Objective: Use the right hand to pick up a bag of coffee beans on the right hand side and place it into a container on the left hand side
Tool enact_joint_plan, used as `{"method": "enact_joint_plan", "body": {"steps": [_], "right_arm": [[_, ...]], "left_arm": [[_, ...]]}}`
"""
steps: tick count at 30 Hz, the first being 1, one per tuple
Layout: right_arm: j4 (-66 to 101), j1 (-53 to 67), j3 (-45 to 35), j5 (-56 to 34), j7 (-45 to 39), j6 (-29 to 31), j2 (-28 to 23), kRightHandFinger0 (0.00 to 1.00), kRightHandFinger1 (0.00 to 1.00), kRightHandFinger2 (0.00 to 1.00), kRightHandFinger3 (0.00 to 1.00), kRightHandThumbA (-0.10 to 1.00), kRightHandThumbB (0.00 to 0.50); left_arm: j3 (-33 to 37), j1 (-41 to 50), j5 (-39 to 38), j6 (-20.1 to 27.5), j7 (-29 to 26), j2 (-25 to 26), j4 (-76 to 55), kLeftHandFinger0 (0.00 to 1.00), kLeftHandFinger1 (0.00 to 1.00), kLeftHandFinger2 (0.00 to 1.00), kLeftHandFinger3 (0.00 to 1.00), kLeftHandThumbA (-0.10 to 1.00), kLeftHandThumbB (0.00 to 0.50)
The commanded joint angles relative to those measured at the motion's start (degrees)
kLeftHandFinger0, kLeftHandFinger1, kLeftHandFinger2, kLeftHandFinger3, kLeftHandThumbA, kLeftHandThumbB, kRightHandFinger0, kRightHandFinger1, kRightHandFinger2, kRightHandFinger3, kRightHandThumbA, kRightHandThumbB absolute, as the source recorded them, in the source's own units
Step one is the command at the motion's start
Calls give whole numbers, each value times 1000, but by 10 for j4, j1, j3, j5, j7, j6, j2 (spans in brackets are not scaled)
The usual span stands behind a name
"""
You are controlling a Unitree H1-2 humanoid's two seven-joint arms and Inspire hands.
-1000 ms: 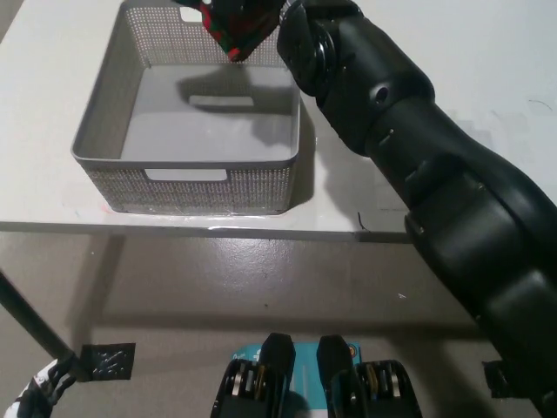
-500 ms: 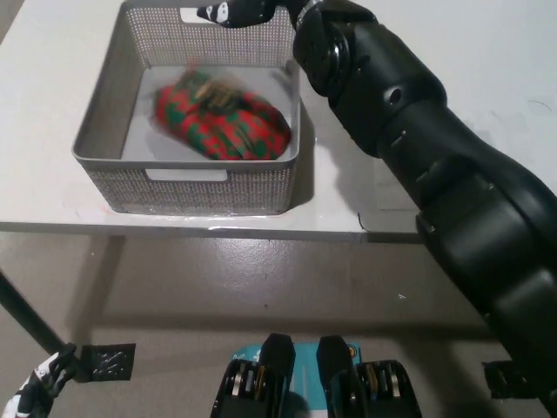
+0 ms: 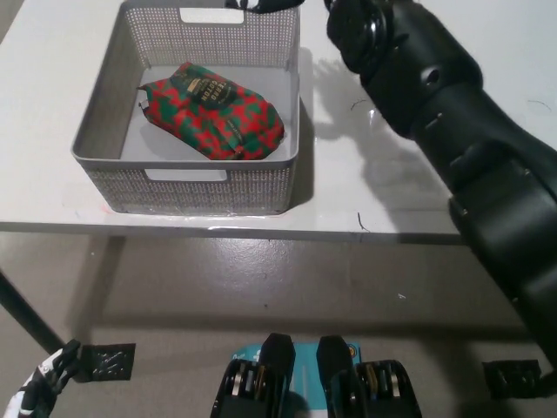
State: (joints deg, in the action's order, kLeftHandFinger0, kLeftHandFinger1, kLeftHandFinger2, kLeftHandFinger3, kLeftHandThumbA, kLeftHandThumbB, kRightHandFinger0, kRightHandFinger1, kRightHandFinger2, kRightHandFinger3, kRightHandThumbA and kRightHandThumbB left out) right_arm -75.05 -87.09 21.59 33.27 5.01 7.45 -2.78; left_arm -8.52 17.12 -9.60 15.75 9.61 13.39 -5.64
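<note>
Now the red and green bag (image 3: 211, 111) lies still inside the grey basket (image 3: 104, 122) on the white counter (image 3: 365, 192), and my right hand (image 3: 261, 4) has pulled back to the top edge. I cannot tell how its fingers are. My white left hand (image 3: 39, 392) rests low, unclear too.

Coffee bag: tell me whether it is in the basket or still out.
In. The red and green coffee bag lies on its side on the floor of the grey basket, and no hand touches it.
</note>
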Motion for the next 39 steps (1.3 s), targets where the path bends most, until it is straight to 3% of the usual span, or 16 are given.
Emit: {"method": "enact_joint_plan", "body": {"steps": [1,4,8,11,14,16,19,24,26,28,30,32,33,35,38,39], "right_arm": [[99,-32,-56,-70,-34,15,-55,1000,1000,1000,1000,1000,435],[217,-7,-131,-139,-72,-5,-83,1000,1000,1000,1000,1000,395],[465,62,-197,-185,-114,-100,-127,1000,1000,1000,1000,1000,432],[574,113,-222,-206,-119,-105,-142,1000,1000,1000,1000,1000,418],[685,190,-250,-244,-126,-129,-142,1000,1000,1000,1000,1000,453],[776,261,-268,-263,-129,-151,-146,1000,1000,1000,1000,1000,441],[868,347,-288,-305,-131,-142,-158,1000,1000,1000,1000,1000,399],[972,476,-296,-306,-109,-126,-147,1000,1000,1000,1000,1000,404],[1021,544,-295,-339,-108,-138,-139,1000,1000,1000,1000,1000,378],[1049,613,-279,-351,-97,-133,-113,1000,1000,1000,1000,1000,415],[1043,667,-263,-347,-92,-100,-102,1000,1000,1000,1000,1000,351],[1030,729,-247,-345,-88,-73,-87,1000,1000,1000,1000,1000,331],[1009,764,-234,-344,-89,-49,-80,1000,1000,1000,1000,1000,291],[984,800,-227,-329,-81,-35,-67,1000,1000,1000,1000,1000,309],[945,841,-221,-323,-70,12,-59,1000,1000,1000,1000,1000,227],[935,854,-222,-327,-69,23,-57,1000,1000,1000,1000,1000,238]], "left_arm": [[0,0,3,-5,6,15,-18,1000,1000,1000,1000,1000,222],[1,3,0,-7,7,14,-19,1000,1000,1000,1000,1000,217],[-3,11,0,-10,4,14,-23,1000,1000,1000,1000,1000,214],[-6,16,-7,-9,4,13,-19,1000,1000,1000,1000,1000,223],[-7,23,-7,-8,4,12,-17,1000,1000,1000,1000,1000,226],[-5,22,-5,1,7,12,-8,1000,1000,1000,1000,1000,223],[-1,5,-6,-3,7,9,-1,1000,1000,1000,1000,1000,232],[12,-4,13,5,2,-7,11,1000,1000,1000,1000,1000,223],[21,-10,15,5,6,-13,12,1000,1000,1000,1000,1000,227],[26,-23,21,11,8,-14,17,1000,1000,1000,1000,1000,226],[31,-32,24,6,10,-17,17,1000,1000,1000,1000,1000,240],[37,-39,28,0,11,-18,14,1000,1000,1000,1000,1000,236],[39,-49,26,0,13,-18,16,1000,1000,1000,1000,1000,244],[43,-67,26,-9,15,-15,15,1000,1000,1000,1000,1000,261],[53,-93,32,-16,17,-11,17,1000,1000,1000,1000,1000,261],[57,-102,39,-17,14,-12,17,1000,1000,1000,1000,1000,256]]}}
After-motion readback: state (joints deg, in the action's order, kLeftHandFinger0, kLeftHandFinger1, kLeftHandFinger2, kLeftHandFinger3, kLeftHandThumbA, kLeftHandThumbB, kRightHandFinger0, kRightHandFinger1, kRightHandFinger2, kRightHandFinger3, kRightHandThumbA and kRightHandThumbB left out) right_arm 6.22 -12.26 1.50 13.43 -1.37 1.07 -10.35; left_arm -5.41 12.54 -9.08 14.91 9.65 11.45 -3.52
